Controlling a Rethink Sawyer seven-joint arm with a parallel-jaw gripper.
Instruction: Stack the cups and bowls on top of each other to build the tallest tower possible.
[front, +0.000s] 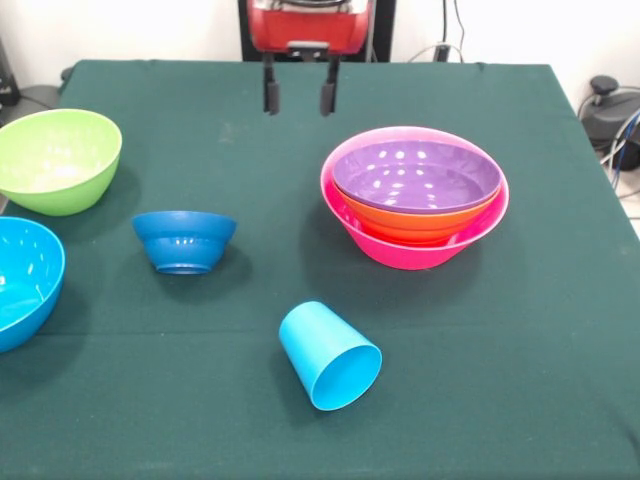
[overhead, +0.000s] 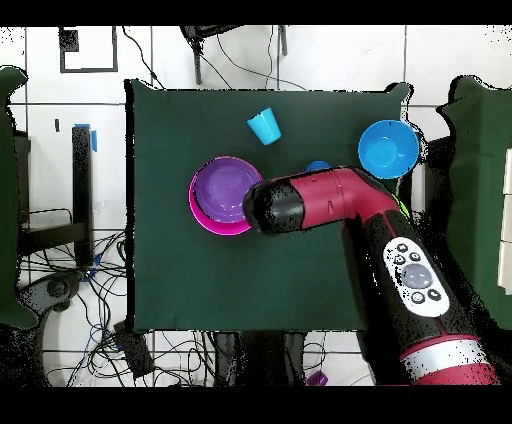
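Currently, from my remote station, I see the gripper (front: 299, 98) hanging at the far side of the green table (front: 520, 400), above the cloth and clear of every object. Its two dark fingers (front: 270, 96) hang straight down with an open gap between them, and nothing is held.

The tower (front: 415, 195) stands right of centre in the front view. It consists of three nested bowls: the pink bowl (front: 415, 250) at the bottom, the orange bowl (front: 420, 222) inside it, and the purple bowl (front: 415, 175) on top, all upright with their mouths facing up.

The blue cup (front: 328, 355) lies on its side near the front of the table, its mouth turned toward the camera and slightly right. It is well apart from the tower.

The small dark blue bowl (front: 185, 240) sits upright left of centre, between the tower and the two bowls at the left edge. The lime green bowl (front: 58, 160) stands upright at the far left. The sky blue bowl (front: 25, 280) stands just in front of it, partly cut off by the picture edge.

In the overhead view, the red and black arm (overhead: 340, 205) reaches across the table and covers the edge of the pink bowl (overhead: 200, 215). The blue cup (overhead: 264, 127) and the sky blue bowl (overhead: 388, 149) show uncovered
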